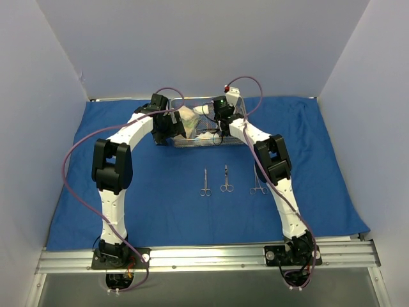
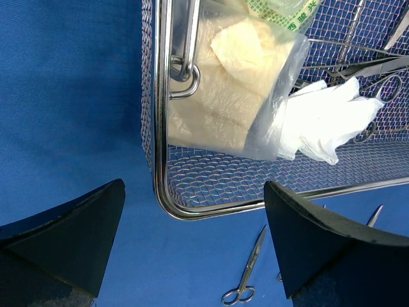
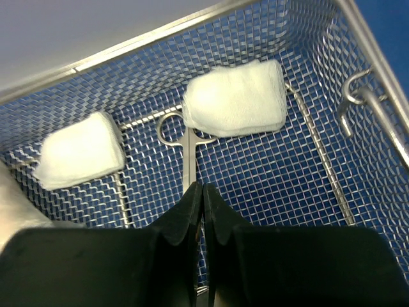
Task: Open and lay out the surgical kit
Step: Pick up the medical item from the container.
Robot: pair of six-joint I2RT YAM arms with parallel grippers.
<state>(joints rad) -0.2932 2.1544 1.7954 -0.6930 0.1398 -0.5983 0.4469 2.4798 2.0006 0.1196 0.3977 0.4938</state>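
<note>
The steel wire-mesh tray (image 1: 192,144) stands on the blue cloth (image 1: 160,204) at the back. My left gripper (image 2: 195,188) is open and empty above the tray's near-left corner (image 2: 160,128), over a clear packet of gauze (image 2: 236,89) and a loose white gauze (image 2: 326,121). My right gripper (image 3: 203,187) is inside the tray, shut and empty just above the shaft of a steel forceps (image 3: 189,153) whose ring handles lie partly under a gauze pad (image 3: 235,99). A second pad (image 3: 80,150) lies to its left. In the top view the left gripper (image 1: 167,131) and right gripper (image 1: 220,125) are over the tray.
Three steel instruments lie side by side on the cloth in front of the tray: scissors (image 1: 205,182), a second pair (image 1: 226,179) and forceps (image 1: 257,181). The tray has a wire drop handle (image 3: 377,109) on its end. White walls enclose the table.
</note>
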